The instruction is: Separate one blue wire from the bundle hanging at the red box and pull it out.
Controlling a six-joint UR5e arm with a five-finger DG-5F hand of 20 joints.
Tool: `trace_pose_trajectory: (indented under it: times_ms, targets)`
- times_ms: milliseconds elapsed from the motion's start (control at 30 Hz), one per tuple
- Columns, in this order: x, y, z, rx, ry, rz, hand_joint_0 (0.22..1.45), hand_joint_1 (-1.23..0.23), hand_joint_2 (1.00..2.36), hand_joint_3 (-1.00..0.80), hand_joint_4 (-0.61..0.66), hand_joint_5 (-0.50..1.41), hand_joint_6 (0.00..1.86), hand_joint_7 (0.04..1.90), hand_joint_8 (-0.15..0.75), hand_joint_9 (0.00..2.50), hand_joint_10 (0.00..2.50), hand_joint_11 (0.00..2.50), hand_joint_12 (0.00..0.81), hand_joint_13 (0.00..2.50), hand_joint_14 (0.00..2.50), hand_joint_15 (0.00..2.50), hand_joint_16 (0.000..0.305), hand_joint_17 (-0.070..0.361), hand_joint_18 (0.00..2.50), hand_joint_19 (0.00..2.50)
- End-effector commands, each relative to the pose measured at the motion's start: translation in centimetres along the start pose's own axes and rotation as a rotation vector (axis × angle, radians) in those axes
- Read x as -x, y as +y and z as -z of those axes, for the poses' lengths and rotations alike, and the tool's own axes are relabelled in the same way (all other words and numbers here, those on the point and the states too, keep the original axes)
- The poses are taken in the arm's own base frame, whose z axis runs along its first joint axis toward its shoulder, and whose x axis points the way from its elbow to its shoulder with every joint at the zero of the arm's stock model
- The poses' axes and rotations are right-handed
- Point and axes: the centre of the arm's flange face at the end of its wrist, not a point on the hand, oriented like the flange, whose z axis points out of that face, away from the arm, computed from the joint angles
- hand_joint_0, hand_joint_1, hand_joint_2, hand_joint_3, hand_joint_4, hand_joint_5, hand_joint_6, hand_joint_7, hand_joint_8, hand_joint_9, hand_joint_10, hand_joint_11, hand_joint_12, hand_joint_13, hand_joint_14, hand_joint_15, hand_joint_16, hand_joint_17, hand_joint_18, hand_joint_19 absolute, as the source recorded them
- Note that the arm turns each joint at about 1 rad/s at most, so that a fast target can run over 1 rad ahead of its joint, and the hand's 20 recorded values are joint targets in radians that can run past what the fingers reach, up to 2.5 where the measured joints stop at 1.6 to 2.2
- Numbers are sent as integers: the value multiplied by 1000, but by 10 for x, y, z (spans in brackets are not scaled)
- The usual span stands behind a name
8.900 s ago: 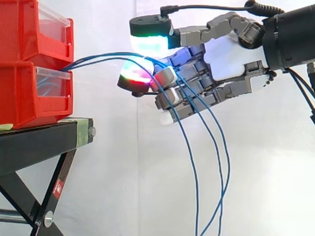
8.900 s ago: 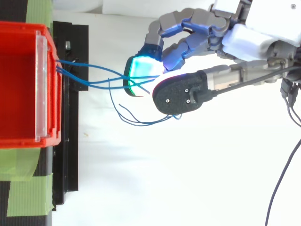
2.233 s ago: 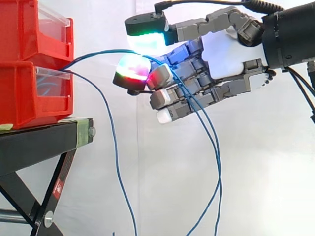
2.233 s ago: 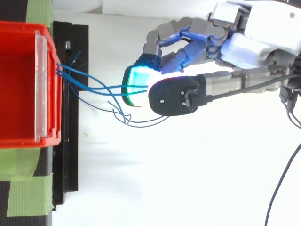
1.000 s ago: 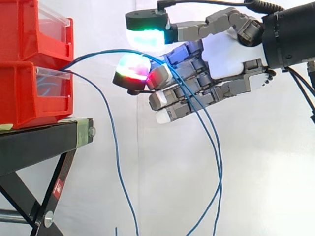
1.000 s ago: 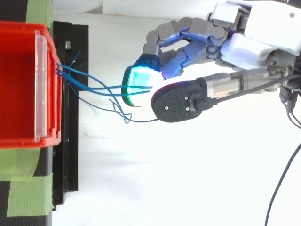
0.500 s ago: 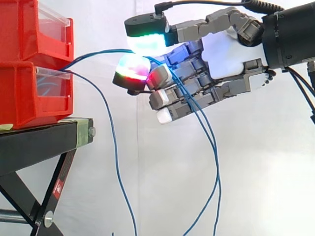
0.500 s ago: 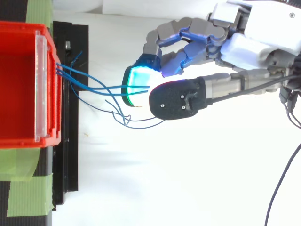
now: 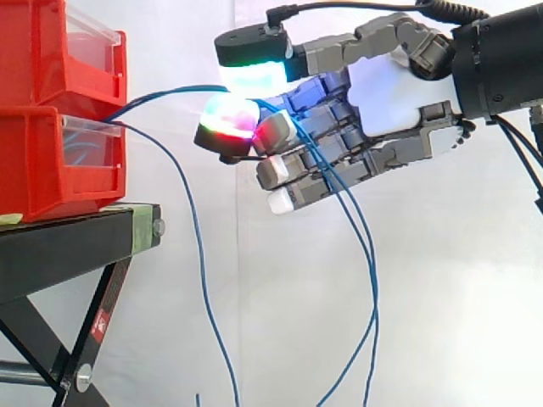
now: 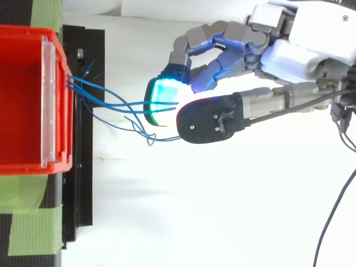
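Note:
Two stacked red boxes (image 9: 42, 161) stand on a black stand (image 9: 76, 237) at the left. Blue wires (image 9: 170, 90) leave the gap between the boxes and run right to my hand (image 9: 390, 93). Two of them pass between the green-glowing thumb pad (image 9: 254, 64) and a red-glowing fingertip (image 9: 227, 125), then drop in front of the curled fingers. A third blue wire (image 9: 197, 254) hangs free from the lower box, left of the hand. From above, the blue wires (image 10: 111, 103) fan out of the red box (image 10: 22, 100) toward the cyan fingertip (image 10: 158, 97) of the hand (image 10: 289, 50).
Green tape (image 10: 33, 222) holds the box to the black stand (image 10: 78, 183). A white curtain hangs behind. The stand's crossed legs (image 9: 85, 339) stand below the boxes. Loose wire ends (image 10: 144, 133) curl between the stand and the hand.
Since 8.9 s ago one wire has slipped off the hand and hangs by the stand. Over the last second the thumb shifts slightly and the loose wire ends sway; the hand stays put.

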Motion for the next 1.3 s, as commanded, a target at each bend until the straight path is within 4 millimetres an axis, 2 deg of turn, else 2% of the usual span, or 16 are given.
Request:
trace_pose_trajectory:
  times_ms: [0,133,533,667,800,1000,1267]
  targets:
    - [0,0,0,0,0,1,757,-853,1032,-116,117,-267,887,1170,294,340,13,1486,324,483,109,1673,36,80,274,632]
    - [-1,0,0,0,1,2,764,-860,1032,-117,118,-274,884,1179,288,270,14,1467,313,444,0,1673,33,74,209,559]
    - [0,1,0,1,0,-1,739,-883,1018,-311,131,-282,868,1163,282,235,16,1431,311,425,4,1626,34,75,220,522]
    - [0,0,0,0,0,1,624,-765,1010,-396,179,-276,860,1173,307,306,19,1440,314,476,4,1650,35,78,238,594]
    - [0,0,0,0,0,1,580,-686,1008,-424,202,-274,860,1160,323,358,16,1455,320,502,3,1666,37,84,259,632]
    - [-1,0,0,0,1,2,572,-650,1010,-400,223,-266,862,1143,332,415,13,1446,329,544,1,1675,40,91,310,673]
    - [-1,0,0,0,0,2,615,-673,1022,-261,220,-241,868,1136,343,537,13,1445,349,661,3,1662,41,93,432,690]
